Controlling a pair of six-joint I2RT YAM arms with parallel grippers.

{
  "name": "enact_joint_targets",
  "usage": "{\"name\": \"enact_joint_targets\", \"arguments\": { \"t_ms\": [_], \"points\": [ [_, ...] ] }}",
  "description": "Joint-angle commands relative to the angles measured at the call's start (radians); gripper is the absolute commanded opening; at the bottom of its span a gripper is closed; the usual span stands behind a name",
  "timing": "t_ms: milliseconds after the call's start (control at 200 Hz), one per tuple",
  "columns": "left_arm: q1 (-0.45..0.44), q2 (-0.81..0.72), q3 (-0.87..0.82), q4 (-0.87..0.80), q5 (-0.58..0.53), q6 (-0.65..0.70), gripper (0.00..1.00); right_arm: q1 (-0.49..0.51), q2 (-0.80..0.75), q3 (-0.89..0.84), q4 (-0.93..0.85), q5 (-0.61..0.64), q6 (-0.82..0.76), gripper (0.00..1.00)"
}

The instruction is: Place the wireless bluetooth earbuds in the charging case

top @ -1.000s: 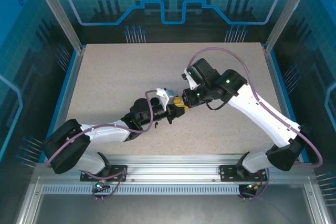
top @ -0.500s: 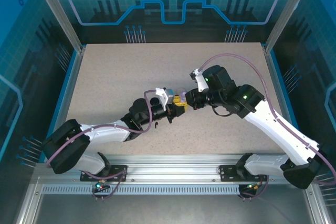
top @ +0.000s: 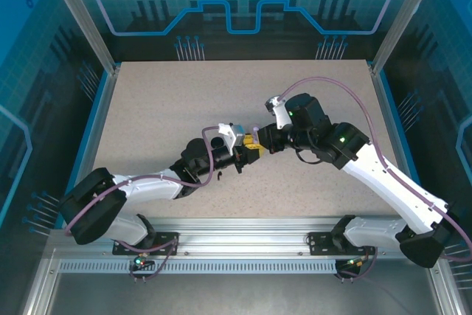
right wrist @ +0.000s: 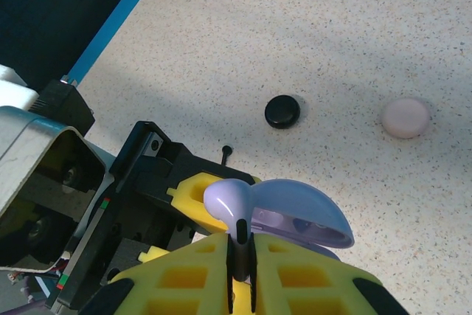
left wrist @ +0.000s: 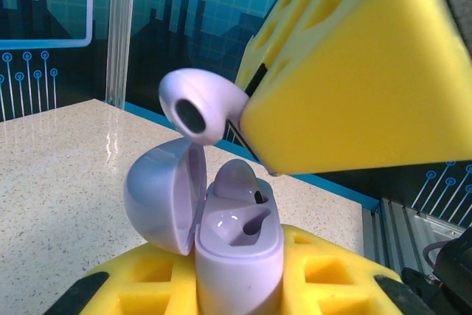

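While our right gripper [right wrist: 240, 260] pinches a lilac earbud [left wrist: 200, 105] by its stem just above the open lilac charging case [left wrist: 237, 256], our left gripper [top: 251, 150] clamps that case; beyond it we see a black case [right wrist: 282, 111] and a pink case [right wrist: 405, 117].

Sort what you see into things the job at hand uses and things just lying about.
In use: lilac earbud, pinched by its stem; lilac case, open; seated earbud in it.
Lying about: black case, closed; pink case, closed.
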Motion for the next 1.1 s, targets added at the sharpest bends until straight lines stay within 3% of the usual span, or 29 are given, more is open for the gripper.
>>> {"name": "enact_joint_targets", "arguments": {
  "t_ms": [0, 1096],
  "points": [
    [-0.003, -0.011, 0.022, 0.054, 0.002, -0.001, 0.03, -0.004, 0.002, -0.007, -0.003, -0.005, -0.013, 0.15],
    [-0.003, -0.011, 0.016, 0.057, -0.002, 0.001, 0.03, 0.047, 0.048, -0.008, -0.021, 0.087, -0.002, 0.16]
  ]
}}
